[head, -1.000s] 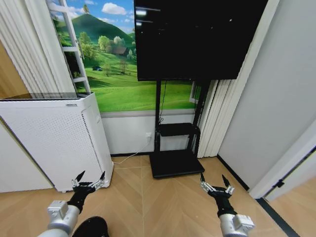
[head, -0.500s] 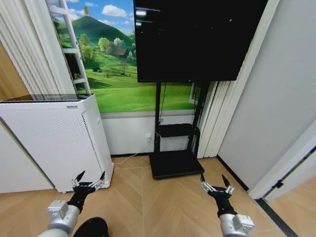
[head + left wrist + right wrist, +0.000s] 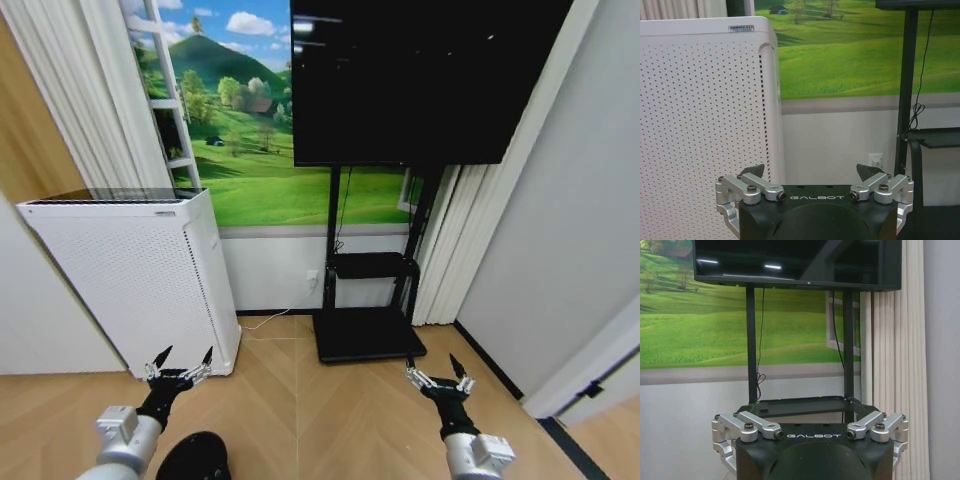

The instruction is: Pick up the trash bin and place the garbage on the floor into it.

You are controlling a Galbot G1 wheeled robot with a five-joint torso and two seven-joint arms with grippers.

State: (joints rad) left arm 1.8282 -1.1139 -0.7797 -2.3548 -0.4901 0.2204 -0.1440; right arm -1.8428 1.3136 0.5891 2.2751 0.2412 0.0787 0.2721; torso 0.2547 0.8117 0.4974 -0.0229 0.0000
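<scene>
Black and round, the trash bin (image 3: 193,457) sits on the herringbone wooden floor (image 3: 320,410) just below and beside the left gripper (image 3: 179,362), at the bottom edge of the head view, partly cut off. That left gripper hangs with its fingers spread wide and holding nothing, close in front of the white perforated appliance (image 3: 130,275). Well off to its right, the right gripper (image 3: 433,368) is likewise spread open and empty, pointing toward the black TV stand (image 3: 368,300) ahead of it.
</scene>
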